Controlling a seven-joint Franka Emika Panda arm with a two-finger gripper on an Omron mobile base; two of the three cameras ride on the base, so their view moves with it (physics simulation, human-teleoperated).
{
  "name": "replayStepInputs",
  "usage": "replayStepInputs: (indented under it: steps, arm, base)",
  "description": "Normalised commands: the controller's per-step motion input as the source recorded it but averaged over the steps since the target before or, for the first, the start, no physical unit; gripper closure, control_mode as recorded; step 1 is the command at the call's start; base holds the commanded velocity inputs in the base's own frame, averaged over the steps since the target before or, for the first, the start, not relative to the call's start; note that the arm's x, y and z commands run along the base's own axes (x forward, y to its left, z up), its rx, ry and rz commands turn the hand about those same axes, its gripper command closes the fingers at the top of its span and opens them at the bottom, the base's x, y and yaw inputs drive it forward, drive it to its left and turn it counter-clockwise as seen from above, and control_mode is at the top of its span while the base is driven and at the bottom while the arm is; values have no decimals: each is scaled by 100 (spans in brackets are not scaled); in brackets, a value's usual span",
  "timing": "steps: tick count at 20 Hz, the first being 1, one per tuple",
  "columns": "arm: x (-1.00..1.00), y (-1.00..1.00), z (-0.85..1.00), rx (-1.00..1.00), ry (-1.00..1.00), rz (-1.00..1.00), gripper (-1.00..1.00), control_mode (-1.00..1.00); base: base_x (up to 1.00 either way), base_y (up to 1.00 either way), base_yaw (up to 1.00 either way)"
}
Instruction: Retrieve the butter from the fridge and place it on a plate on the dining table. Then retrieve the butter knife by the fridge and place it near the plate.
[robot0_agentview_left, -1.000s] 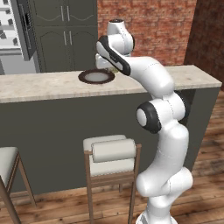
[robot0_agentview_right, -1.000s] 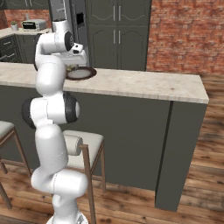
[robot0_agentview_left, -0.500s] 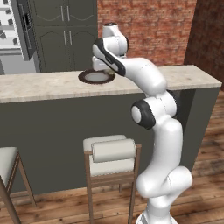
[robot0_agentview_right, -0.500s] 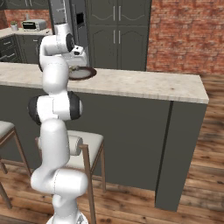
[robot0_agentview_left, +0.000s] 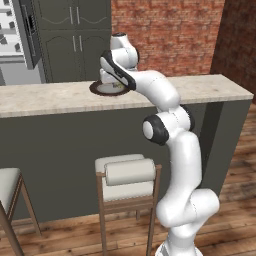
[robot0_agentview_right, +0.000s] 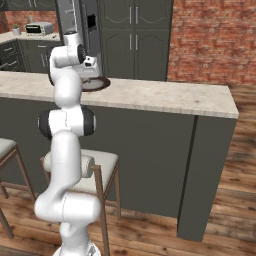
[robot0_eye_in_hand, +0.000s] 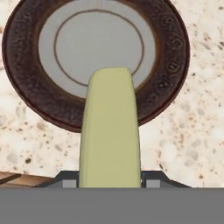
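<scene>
The gripper (robot0_eye_in_hand: 109, 186) is clamped on the butter (robot0_eye_in_hand: 110, 135), held above the plate (robot0_eye_in_hand: 173, 65) on the dining table (robot0_eye_in_hand: 192, 140), apparently nearest its 6 o'clock rim; releasing the butter and fetching the butter knife remain.

A white-cushioned wooden stool (robot0_agentview_left: 127, 180) stands lower centre; dark-grey cabinets (robot0_agentview_right: 134, 37) and a red brick wall (robot0_agentview_left: 165, 35) fill the top.

Red brick wall (robot0_agentview_left: 170, 35), dark-grey cabinets (robot0_agentview_right: 135, 37), wooden floor (robot0_agentview_right: 225, 200), cushioned stools (robot0_agentview_left: 127, 182).
</scene>
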Motion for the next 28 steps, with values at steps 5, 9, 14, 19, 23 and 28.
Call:
replayStepInputs:
  steps: [5, 9, 14, 19, 23, 28]
  arm:
    - [15, -8, 1, 0, 0, 0, 100, -100]
    - [30, -13, 23, 0, 2, 0, 100, -100]
    - [13, 4, 0, 0, 0, 0, 100, -100]
    - [0, 2, 0, 0, -7, 0, 100, -100]
    - [3, 0, -16, 0, -20, 3, 100, -100]
    - [18, 0, -21, 0, -11, 1, 100, -100]
  base:
    - [0, 0, 0]
    - [0, 0, 0]
    - [0, 0, 0]
    - [0, 0, 0]
    - [0, 0, 0]
    - [0, 0, 0]
